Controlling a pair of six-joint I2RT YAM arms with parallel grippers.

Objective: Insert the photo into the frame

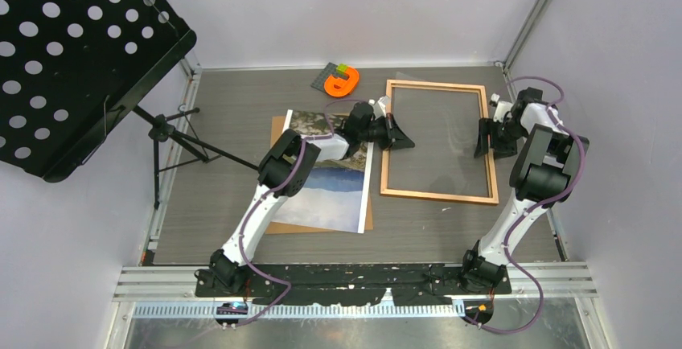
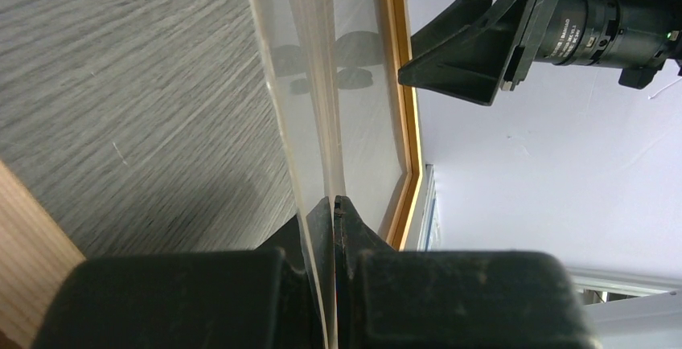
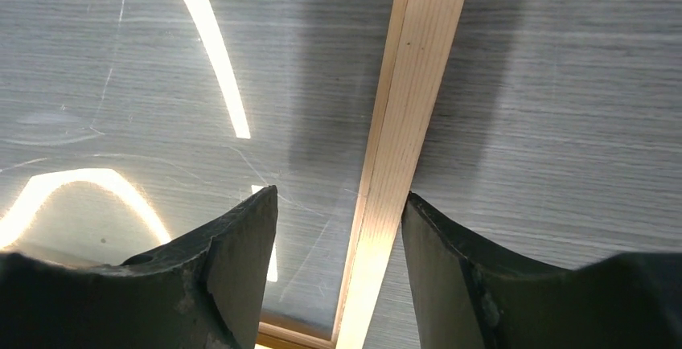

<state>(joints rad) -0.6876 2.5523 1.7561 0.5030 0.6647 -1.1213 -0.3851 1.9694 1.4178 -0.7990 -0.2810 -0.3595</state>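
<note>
- Lying face up on the backing board [image 1: 314, 227], left of the frame [image 1: 438, 196]: the photo [image 1: 342, 188], long axis near-to-far; left gripper [image 1: 398, 136] nearer than right gripper [image 1: 485, 138].
- Left wrist: jaws clamped on the clear sheet [image 2: 310, 84].
- Right wrist: jaws apart, astride the frame's right rail.

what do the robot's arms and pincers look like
Left arm and right arm: white links, bulky black joints, a purple cable looping along each. Left pincer and right pincer: matte black, two wedge-shaped fingers each.
</note>
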